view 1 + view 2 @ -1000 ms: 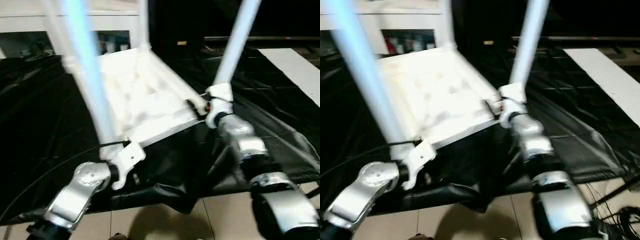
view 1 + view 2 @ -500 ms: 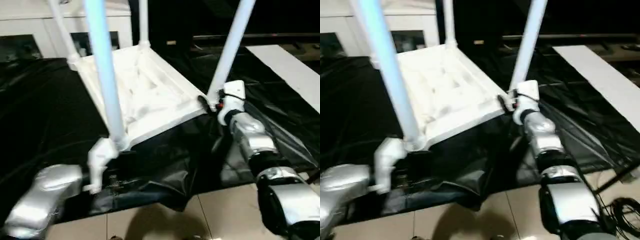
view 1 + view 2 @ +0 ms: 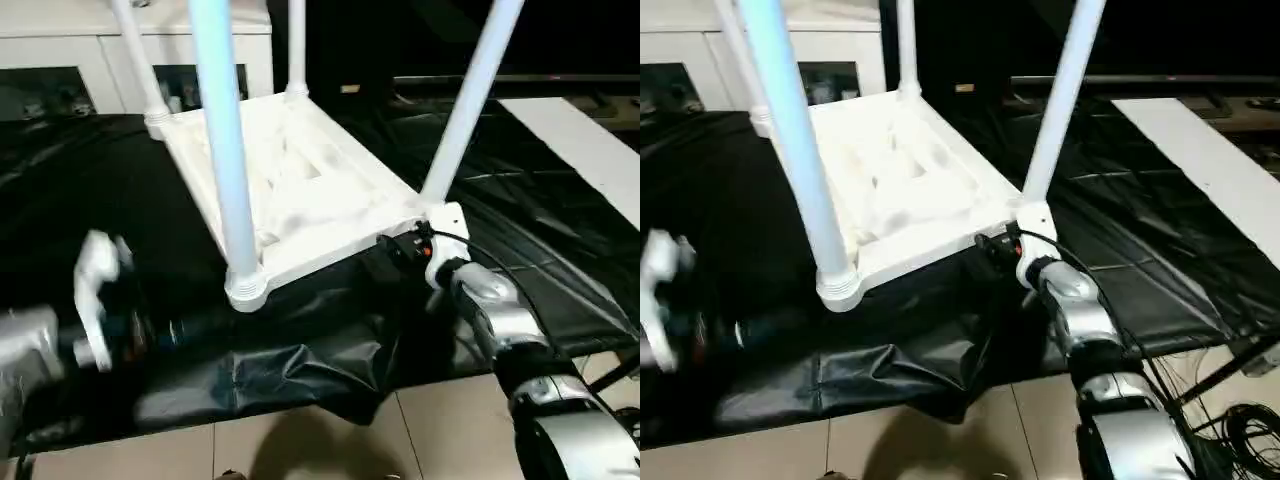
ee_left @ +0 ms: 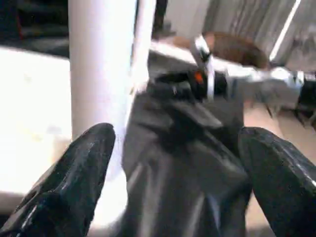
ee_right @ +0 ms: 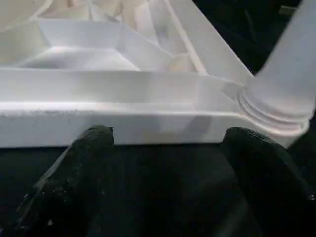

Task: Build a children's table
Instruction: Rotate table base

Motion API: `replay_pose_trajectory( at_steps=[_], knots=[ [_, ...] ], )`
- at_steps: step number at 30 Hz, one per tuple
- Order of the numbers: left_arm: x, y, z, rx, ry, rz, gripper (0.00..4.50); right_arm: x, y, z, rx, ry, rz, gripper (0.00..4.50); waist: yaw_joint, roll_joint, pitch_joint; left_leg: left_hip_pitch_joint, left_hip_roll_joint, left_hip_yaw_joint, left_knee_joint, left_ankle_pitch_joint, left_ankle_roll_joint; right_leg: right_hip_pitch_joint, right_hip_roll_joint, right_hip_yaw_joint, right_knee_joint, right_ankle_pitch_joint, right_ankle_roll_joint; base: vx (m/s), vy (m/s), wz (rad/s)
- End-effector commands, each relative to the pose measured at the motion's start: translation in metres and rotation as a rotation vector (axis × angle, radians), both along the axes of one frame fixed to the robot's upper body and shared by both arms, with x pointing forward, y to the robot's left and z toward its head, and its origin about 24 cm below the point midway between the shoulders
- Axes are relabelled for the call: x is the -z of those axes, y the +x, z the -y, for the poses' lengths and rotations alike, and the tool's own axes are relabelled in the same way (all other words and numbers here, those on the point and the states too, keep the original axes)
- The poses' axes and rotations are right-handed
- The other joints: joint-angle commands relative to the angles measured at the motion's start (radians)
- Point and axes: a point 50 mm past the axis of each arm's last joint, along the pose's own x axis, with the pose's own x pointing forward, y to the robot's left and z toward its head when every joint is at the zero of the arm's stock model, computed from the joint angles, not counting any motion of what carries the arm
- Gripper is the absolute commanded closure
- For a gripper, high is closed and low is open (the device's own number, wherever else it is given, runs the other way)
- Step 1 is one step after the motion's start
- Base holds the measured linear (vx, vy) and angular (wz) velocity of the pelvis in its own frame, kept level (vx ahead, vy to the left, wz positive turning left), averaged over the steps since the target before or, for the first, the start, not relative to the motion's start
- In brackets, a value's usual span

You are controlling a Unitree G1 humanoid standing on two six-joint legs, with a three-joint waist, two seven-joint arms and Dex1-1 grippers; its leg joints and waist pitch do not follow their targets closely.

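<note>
The children's table lies upside down on a black sheet, its white ribbed tabletop (image 3: pixel 300 190) facing up. Its legs stand upright in the corner sockets: near left leg (image 3: pixel 225 150), near right leg (image 3: pixel 465 100) and two at the back (image 3: pixel 296 45). My left gripper (image 4: pixel 173 163) is open and empty, off to the left of the near left leg (image 4: pixel 101 74). My right gripper (image 5: pixel 168 163) is open, low at the near right corner (image 3: pixel 400 248), facing the tabletop's edge (image 5: pixel 123 123) with nothing between its fingers.
A white cabinet with glass doors (image 3: pixel 60 60) stands behind. The black sheet (image 3: pixel 300 360) bunches up at its front edge over the tiled floor (image 3: pixel 330 440). A white board (image 3: pixel 590 140) lies at the right, and cables (image 3: pixel 1240 430) trail by my right arm.
My left gripper let go of the near left leg's base and pulled away to the left. My right gripper stayed at the tabletop's near right corner and moved a little lower.
</note>
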Motion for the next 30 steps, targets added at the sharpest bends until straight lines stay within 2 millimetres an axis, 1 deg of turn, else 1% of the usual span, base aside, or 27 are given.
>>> replay_pose_trajectory(
  at_steps=[1,3,4,5,6,7,8,9,10,11,12,13,14,15,16,17,20,21,22,23,24,25,26,27,28,30],
  knots=[
    [0.0,0.007,0.008,0.003,-0.029,0.013,0.07,0.005,-0.003,0.002,-0.009,-0.047,-0.035,0.53,-0.001,0.013,-0.061,0.022,0.003,0.005,-0.08,-0.342,-0.032,0.038,-0.016,0.023,-0.068,-0.284,-0.186,0.0,0.0,0.0],
    [0.0,0.014,0.017,0.008,-0.044,0.021,0.07,0.007,-0.002,0.001,-0.005,-0.066,-0.05,0.53,-0.001,0.011,-0.063,0.019,0.002,0.006,-0.077,-0.312,-0.028,0.04,-0.016,0.023,-0.065,-0.254,-0.196,0.0,0.0,0.0],
    [0.001,0.022,0.023,-0.004,-0.049,0.031,0.07,0.007,-0.001,-0.003,-0.002,-0.072,-0.055,0.53,0.0,0.01,-0.063,0.02,0.002,0.006,-0.077,-0.311,-0.025,0.04,-0.016,0.023,-0.065,-0.254,-0.198,0.0,0.0,0.0],
    [0.003,0.026,0.025,-0.019,-0.046,0.037,0.07,0.007,0.0,-0.006,-0.006,-0.076,-0.055,0.53,-0.001,0.009,-0.063,0.02,0.002,0.007,-0.076,-0.313,-0.024,0.039,-0.015,0.023,-0.066,-0.259,-0.197,0.0,0.0,0.0],
    [0.004,0.028,0.026,-0.028,-0.044,0.04,0.07,0.007,0.001,-0.007,-0.008,-0.079,-0.055,0.53,0.002,0.013,-0.064,0.024,0.002,0.008,-0.074,-0.316,-0.024,0.036,-0.017,0.024,-0.067,-0.261,-0.201,0.0,0.0,0.0],
    [0.005,0.03,0.027,-0.033,-0.041,0.041,0.07,0.007,0.001,-0.008,-0.011,-0.08,-0.055,0.53,0.001,0.011,-0.064,0.018,0.003,0.004,-0.077,-0.308,-0.026,0.042,-0.018,0.022,-0.063,-0.253,-0.2,0.0,0.0,0.0],
    [0.006,0.033,0.028,-0.042,-0.038,0.038,0.07,0.007,0.002,-0.012,-0.019,-0.078,-0.056,0.53,0.0,0.01,-0.064,0.016,0.003,0.004,-0.077,-0.306,-0.025,0.044,-0.018,0.022,-0.064,-0.252,-0.197,0.0,0.0,0.0],
    [0.009,0.038,0.03,-0.058,-0.029,0.039,0.07,0.007,0.003,-0.017,-0.031,-0.08,-0.058,0.53,0.0,0.011,-0.066,0.019,0.003,0.004,-0.076,-0.302,-0.023,0.042,-0.018,0.022,-0.065,-0.247,-0.196,0.0,0.0,0.0],
    [0.01,0.04,0.031,-0.065,-0.024,0.039,0.07,0.007,0.003,-0.021,-0.04,-0.086,-0.06,0.53,-0.001,0.011,-0.066,0.018,0.003,0.004,-0.075,-0.296,-0.024,0.044,-0.018,0.022,-0.062,-0.234,-0.202,0.0,0.0,0.0],
    [0.012,0.042,0.033,-0.065,-0.02,0.032,0.07,0.007,0.004,-0.025,-0.053,-0.1,-0.057,0.53,0.0,0.015,-0.067,0.018,0.003,0.004,-0.075,-0.29,-0.024,0.045,-0.019,0.022,-0.061,-0.225,-0.203,0.0,0.0,0.0],
    [0.013,0.042,0.033,-0.064,-0.019,0.027,0.07,0.006,0.004,-0.027,-0.061,-0.111,-0.056,0.53,-0.003,0.011,-0.067,0.016,0.004,0.003,-0.076,-0.283,-0.023,0.046,-0.018,0.021,-0.06,-0.212,-0.208,0.0,0.0,0.0],
    [0.014,0.042,0.034,-0.057,-0.028,0.018,0.07,0.005,0.005,-0.03,-0.067,-0.11,-0.055,0.53,-0.002,0.008,-0.069,0.018,0.005,0.005,-0.074,-0.27,-0.02,0.046,-0.019,0.022,-0.057,-0.188,-0.216,0.0,0.0,0.0],
    [0.014,0.041,0.033,-0.053,-0.032,0.012,0.07,0.004,0.006,-0.033,-0.072,-0.105,-0.053,0.53,-0.001,0.008,-0.07,0.018,0.005,0.005,-0.073,-0.258,-0.017,0.047,-0.019,0.021,-0.054,-0.171,-0.222,0.0,0.0,0.0],
    [0.014,0.039,0.032,-0.052,-0.033,0.008,0.07,0.003,0.006,-0.035,-0.075,-0.098,-0.051,0.53,0.0,0.01,-0.071,0.018,0.005,0.006,-0.072,-0.242,-0.01,0.047,-0.018,0.021,-0.053,-0.147,-0.23,0.0,0.0,0.0],
    [0.014,0.037,0.028,-0.053,-0.032,0.002,0.07,0.002,0.006,-0.036,-0.077,-0.094,-0.05,0.53,0.001,0.007,-0.071,0.017,0.005,0.006,-0.072,-0.23,-0.003,0.048,-0.019,0.021,-0.05,-0.132,-0.236,0.0,0.0,0.0],
    [0.014,0.035,0.026,-0.051,-0.028,-0.001,0.07,0.003,0.006,-0.036,-0.077,-0.096,-0.051,0.53,0.0,0.005,-0.07,0.016,0.005,0.007,-0.073,-0.229,0.001,0.048,-0.018,0.021,-0.051,-0.132,-0.236,0.0,0.0,0.0],
    [0.014,0.034,0.018,-0.081,-0.01,0.009,0.07,0.004,0.006,-0.036,-0.08,-0.104,-0.055,0.53,0.0,0.009,-0.066,0.019,0.006,0.007,-0.075,-0.258,-0.005,0.045,-0.019,0.021,-0.055,-0.177,-0.23,0.0,0.0,0.0],
    [0.014,0.034,0.018,-0.081,-0.01,0.009,0.07,0.004,0.006,-0.036,-0.08,-0.104,-0.055,0.53,0.001,0.011,-0.065,0.023,0.007,0.007,-0.076,-0.285,-0.012,0.042,-0.019,0.021,-0.059,-0.209,-0.226,0.0,0.0,0.0],
    [0.015,0.038,0.018,-0.098,-0.003,0.022,0.07,0.005,0.006,-0.036,-0.081,-0.109,-0.058,0.53,0.001,0.005,-0.064,0.023,0.007,0.007,-0.077,-0.296,-0.014,0.041,-0.019,0.021,-0.061,-0.223,-0.223,0.0,0.0,0.0],
    [0.015,0.039,0.018,-0.1,-0.002,0.025,0.07,0.006,0.006,-0.036,-0.082,-0.11,-0.059,0.53,0.003,0.007,-0.063,0.024,0.007,0.006,-0.078,-0.311,-0.019,0.04,-0.02,0.022,-0.063,-0.247,-0.216,0.0,0.0,0.0],
    [0.015,0.041,0.02,-0.101,-0.001,0.028,0.07,0.006,0.006,-0.036,-0.084,-0.113,-0.061,0.53,0.003,0.008,-0.063,0.024,0.007,0.005,-0.078,-0.315,-0.022,0.04,-0.02,0.022,-0.063,-0.252,-0.213,0.0,0.0,0.0],
    [0.015,0.048,0.029,-0.097,0.007,0.04,0.07,0.008,0.006,-0.039,-0.086,-0.118,-0.067,0.53,0.004,0.004,-0.063,0.024,0.008,0.005,-0.079,-0.318,-0.027,0.039,-0.02,0.022,-0.064,-0.258,-0.206,0.0,0.0,0.0],
    [0.015,0.052,0.033,-0.095,0.009,0.043,0.07,0.009,0.006,-0.04,-0.086,-0.12,-0.07,0.53,0.005,0.006,-0.062,0.026,0.007,0.005,-0.079,-0.324,-0.028,0.036,-0.02,0.022,-0.064,-0.262,-0.207,0.0,0.0,0.0],
    [0.016,0.057,0.04,-0.099,0.018,0.051,0.07,0.009,0.006,-0.042,-0.085,-0.12,-0.073,0.53,0.005,0.006,-0.062,0.025,0.007,0.004,-0.079,-0.329,-0.032,0.037,-0.022,0.023,-0.065,-0.268,-0.205,0.0,0.0,0.0],
    [0.016,0.063,0.047,-0.103,0.027,0.06,0.07,0.01,0.007,-0.044,-0.082,-0.121,-0.076,0.53,0.005,0.005,-0.063,0.021,0.008,0.002,-0.08,-0.326,-0.035,0.041,-0.025,0.023,-0.064,-0.266,-0.203,0.0,0.0,0.0],
    [0.017,0.067,0.054,-0.099,0.022,0.06,0.07,0.011,0.007,-0.045,-0.079,-0.122,-0.077,0.53,0.006,0.003,-0.063,0.019,0.008,0.002,-0.08,-0.32,-0.036,0.043,-0.026,0.022,-0.064,-0.265,-0.198,0.0,0.0,0.0]
  ],
)
